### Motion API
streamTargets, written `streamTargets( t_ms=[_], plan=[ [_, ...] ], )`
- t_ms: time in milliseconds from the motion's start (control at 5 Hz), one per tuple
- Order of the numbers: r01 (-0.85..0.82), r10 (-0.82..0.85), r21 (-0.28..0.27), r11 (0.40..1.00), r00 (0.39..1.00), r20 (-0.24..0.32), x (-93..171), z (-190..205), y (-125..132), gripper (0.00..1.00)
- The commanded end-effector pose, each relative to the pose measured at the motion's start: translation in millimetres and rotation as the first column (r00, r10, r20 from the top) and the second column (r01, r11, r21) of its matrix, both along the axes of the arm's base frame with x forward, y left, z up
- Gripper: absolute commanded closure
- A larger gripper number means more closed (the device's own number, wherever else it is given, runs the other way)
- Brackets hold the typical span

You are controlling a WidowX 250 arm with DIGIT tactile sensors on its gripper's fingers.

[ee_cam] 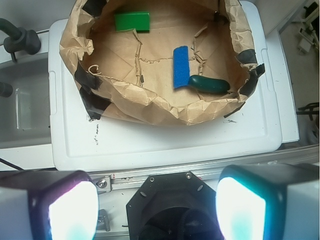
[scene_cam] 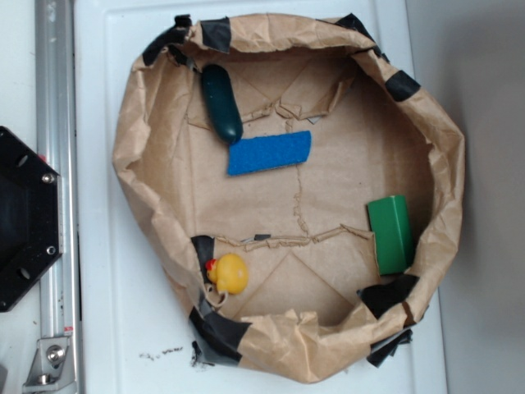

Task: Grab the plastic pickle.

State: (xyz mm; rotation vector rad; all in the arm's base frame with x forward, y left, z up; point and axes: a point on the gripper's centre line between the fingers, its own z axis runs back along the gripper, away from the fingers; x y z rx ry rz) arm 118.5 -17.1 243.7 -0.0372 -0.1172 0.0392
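A brown paper basin (scene_cam: 156, 222), its rim patched with black tape (scene_cam: 215, 327), is sitting on a white lid (scene_cam: 123, 328). The pickle (scene_cam: 221, 103) is lying inside it near the rim, where a strip of tape is holding the paper, with one end just beside a corner of the blue sponge (scene_cam: 269, 153); whether the two are touching is unclear. A green block (scene_cam: 390, 234) is resting against the wall on the opposite side, well apart from the pickle. A yellow duck (scene_cam: 230, 272) is sitting by another taped stretch of the rim.

In the wrist view the gripper (ee_cam: 155, 210) is hanging outside the basin, over the lid's edge and the black base (ee_cam: 165, 207), its two fingers (ee_cam: 67, 207) standing wide apart with nothing between them. From there the pickle (ee_cam: 209, 84) is showing at the near right of the basin floor.
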Motion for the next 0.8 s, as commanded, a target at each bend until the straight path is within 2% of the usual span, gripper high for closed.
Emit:
streamTargets(
  t_ms=[0, 200, 400, 600],
  plan=[
    [0.000, 0.000, 0.000, 1.000, 1.000, 0.000, 0, 0, 0, 0.00],
    [0.145, -0.150, 0.068, 0.987, 0.986, 0.069, 49, -7, 30, 0.00],
    [0.306, -0.309, 0.112, 0.945, 0.951, 0.012, 94, -25, 41, 0.00],
    [0.451, -0.445, 0.134, 0.882, 0.893, -0.071, 117, -58, 41, 0.00]
  ],
)
